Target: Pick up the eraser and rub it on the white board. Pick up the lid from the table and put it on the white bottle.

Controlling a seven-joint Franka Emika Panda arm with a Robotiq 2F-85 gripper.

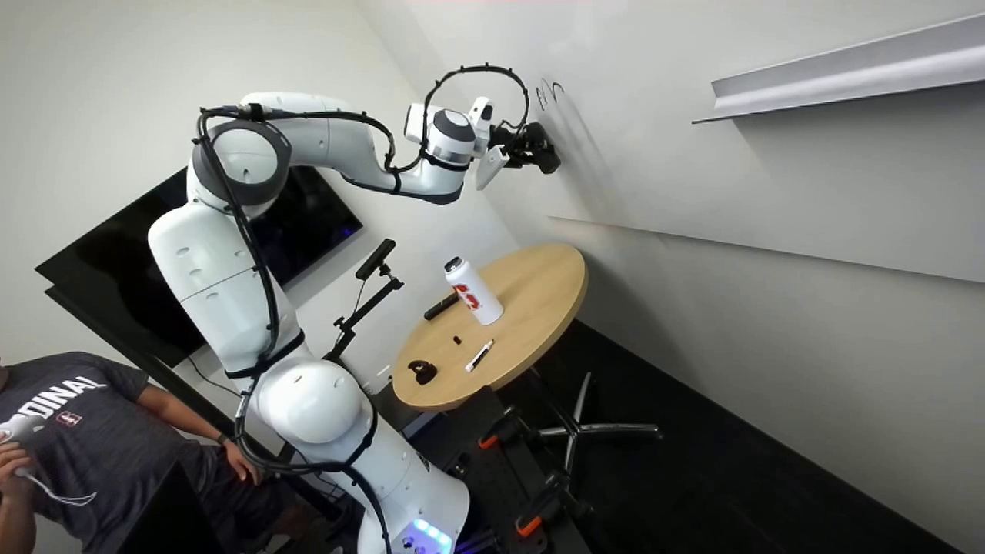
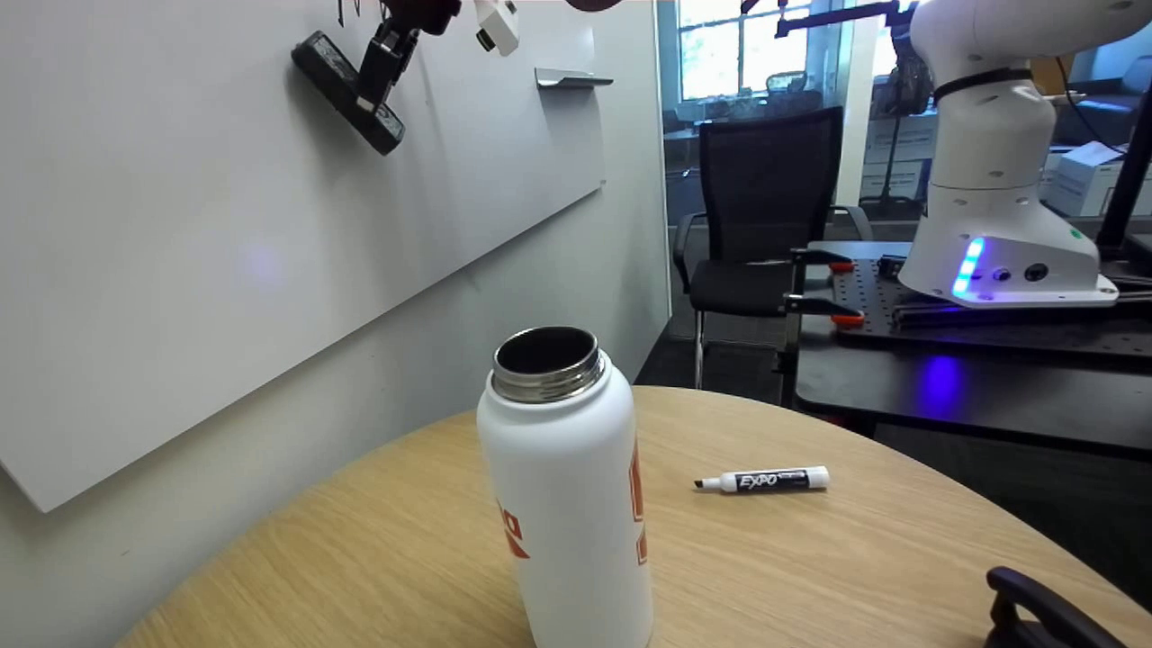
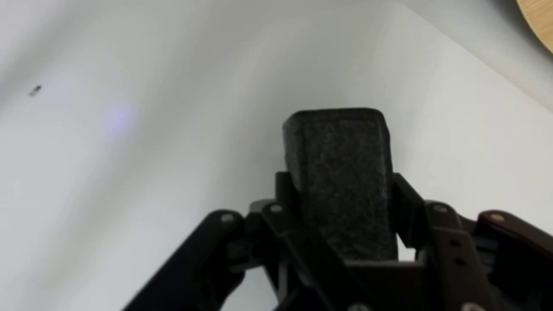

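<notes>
My gripper [image 3: 343,185] is shut on the eraser [image 3: 345,164], a dark felt block with a finger against each side. In an exterior view the eraser [image 2: 331,76] slants close to the white board [image 2: 225,180]; whether it touches I cannot tell. Dark scribbles [image 1: 551,92] show on the board, above the gripper [image 1: 535,146]. The white bottle [image 2: 567,504], with red marks and an uncovered metal neck, stands upright on the table. The lid [image 1: 422,372], black with a loop handle, lies there too; an exterior view crops the lid [image 2: 1048,616] at its corner.
On the round wooden table [image 1: 539,269] lie a white marker [image 2: 765,480], a tiny dark cap [image 1: 457,339] and a dark bar [image 1: 441,306] behind the bottle. A grey ledge [image 1: 846,69] juts from the board. A camera on a stand [image 1: 375,259] rises beyond the table.
</notes>
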